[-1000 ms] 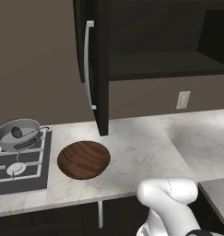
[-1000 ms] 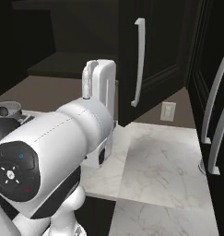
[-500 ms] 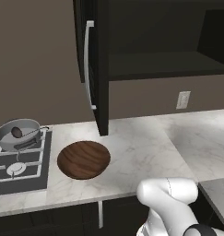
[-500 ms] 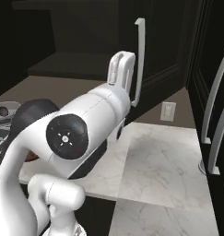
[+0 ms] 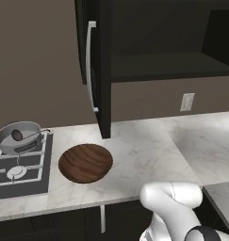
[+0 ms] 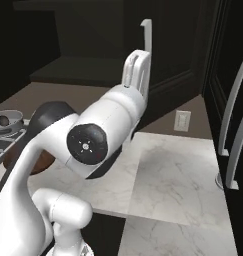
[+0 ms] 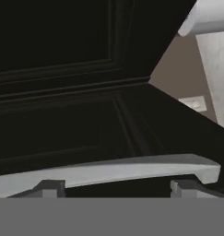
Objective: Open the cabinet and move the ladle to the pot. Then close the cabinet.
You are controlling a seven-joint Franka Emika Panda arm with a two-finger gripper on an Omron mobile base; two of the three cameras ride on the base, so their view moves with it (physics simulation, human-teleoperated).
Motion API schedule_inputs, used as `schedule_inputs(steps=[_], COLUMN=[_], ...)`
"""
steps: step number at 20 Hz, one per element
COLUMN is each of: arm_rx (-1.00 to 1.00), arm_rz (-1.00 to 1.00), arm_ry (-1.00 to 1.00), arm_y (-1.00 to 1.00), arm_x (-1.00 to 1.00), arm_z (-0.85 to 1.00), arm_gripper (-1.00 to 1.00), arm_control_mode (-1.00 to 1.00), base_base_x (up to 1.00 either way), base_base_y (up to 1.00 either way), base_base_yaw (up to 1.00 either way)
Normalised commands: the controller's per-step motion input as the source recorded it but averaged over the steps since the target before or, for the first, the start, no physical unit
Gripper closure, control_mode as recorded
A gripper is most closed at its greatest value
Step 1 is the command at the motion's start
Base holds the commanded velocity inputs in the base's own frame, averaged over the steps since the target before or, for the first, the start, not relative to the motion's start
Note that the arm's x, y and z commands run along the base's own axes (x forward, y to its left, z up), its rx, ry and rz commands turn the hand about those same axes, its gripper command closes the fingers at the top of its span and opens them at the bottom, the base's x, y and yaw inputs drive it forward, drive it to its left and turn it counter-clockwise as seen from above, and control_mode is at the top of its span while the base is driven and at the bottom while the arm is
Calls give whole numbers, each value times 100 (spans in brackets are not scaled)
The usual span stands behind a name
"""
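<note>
Ladle (image 5: 17, 135) sits in the pot (image 5: 20, 137) on the stove, far left of the bench (image 5: 149, 150), so what's left is closing the cabinet (image 5: 105, 70). Fingers (image 7: 49, 188) stand apart w/ the pale bar handle (image 7: 113, 170) crosswise just ahead of them (not clamped yet, I judge). Close squarely on the bar, then swing along the hinge arc w/o dragging sideways.

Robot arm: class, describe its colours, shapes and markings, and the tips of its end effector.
The arm is glossy white with rounded tubular links and a dark joint collar. One joint ends in a dark round cap with small pale marks. The end effector has two small grey, blocky fingertips.
</note>
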Motion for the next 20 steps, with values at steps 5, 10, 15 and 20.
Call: schedule_inputs(steps=[5,10,15,20], arm_rx=[1,0,0,0], arm_rz=[2,4,5,2], arm_ry=[-14,-16,-6,1], arm_y=[1,15,23,32], arm_x=[43,37,42,35], arm_z=[0,0,0,1], arm_gripper=[-100,-100,-100,-100], arm_control_mode=[-100,-100,-100,-100], base_base_x=[0,0,0,0], base_base_y=[0,0,0,0], base_base_yaw=[0,0,0,0])
